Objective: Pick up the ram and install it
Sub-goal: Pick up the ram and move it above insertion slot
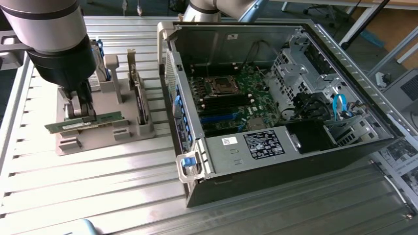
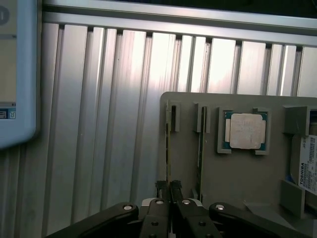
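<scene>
Your arm (image 1: 56,44) looms in the exterior view's left foreground, its thick grey-and-black wrist pointing straight down over a grey holder (image 1: 127,133). Below it the claw (image 1: 83,113) is pinched tight on the ram (image 1: 107,119), a green stick standing on its long edge along the holder's near side. Whether the stick has cleared its slot you cannot tell. Just beside the holder, to the exterior view's right, lies the case (image 1: 261,171), side panel off, board (image 1: 242,93) exposed. Bare slatted table (image 1: 98,186) spreads in front of both, giving open room.

From the wrist view you look along the ram (image 2: 167,144) edge-on, a thin line running away from the clamped claw (image 2: 171,187). You also see a second stick (image 2: 200,144) in the next slot, close alongside, then a CPU (image 2: 246,130) in its recess, then a hard drive (image 2: 308,163) at the far side of the holder (image 2: 237,183). On the ram's other side the holder's edge gives way to bare table (image 2: 99,124), with a pale, blue-rimmed object (image 2: 20,74) well apart.
</scene>
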Controlling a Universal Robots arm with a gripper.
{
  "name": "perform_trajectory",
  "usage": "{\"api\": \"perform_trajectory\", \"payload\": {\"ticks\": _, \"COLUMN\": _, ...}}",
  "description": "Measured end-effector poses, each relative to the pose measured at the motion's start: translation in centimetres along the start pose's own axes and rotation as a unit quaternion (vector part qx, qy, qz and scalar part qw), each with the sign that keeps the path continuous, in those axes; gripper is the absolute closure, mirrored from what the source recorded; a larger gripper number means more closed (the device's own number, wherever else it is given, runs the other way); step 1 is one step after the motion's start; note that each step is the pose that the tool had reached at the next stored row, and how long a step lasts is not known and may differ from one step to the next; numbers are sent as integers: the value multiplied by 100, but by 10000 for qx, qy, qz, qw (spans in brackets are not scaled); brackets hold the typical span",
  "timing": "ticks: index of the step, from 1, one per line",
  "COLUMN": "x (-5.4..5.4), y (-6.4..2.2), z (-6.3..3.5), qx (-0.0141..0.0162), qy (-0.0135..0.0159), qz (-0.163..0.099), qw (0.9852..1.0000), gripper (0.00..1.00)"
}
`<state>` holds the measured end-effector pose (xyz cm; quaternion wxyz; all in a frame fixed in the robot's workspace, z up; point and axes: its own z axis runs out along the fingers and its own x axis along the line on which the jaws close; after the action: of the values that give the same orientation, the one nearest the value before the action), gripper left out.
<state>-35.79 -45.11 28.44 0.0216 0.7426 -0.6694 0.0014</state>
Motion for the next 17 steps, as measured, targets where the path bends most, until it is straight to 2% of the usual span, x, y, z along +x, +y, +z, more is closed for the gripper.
{"api": "perform_trajectory", "payload": {"ticks": 17, "x": 2, "y": 2, "z": -56, "qx": -3, "qy": 26, "qz": 1, "qw": 10000, "gripper": 88}}
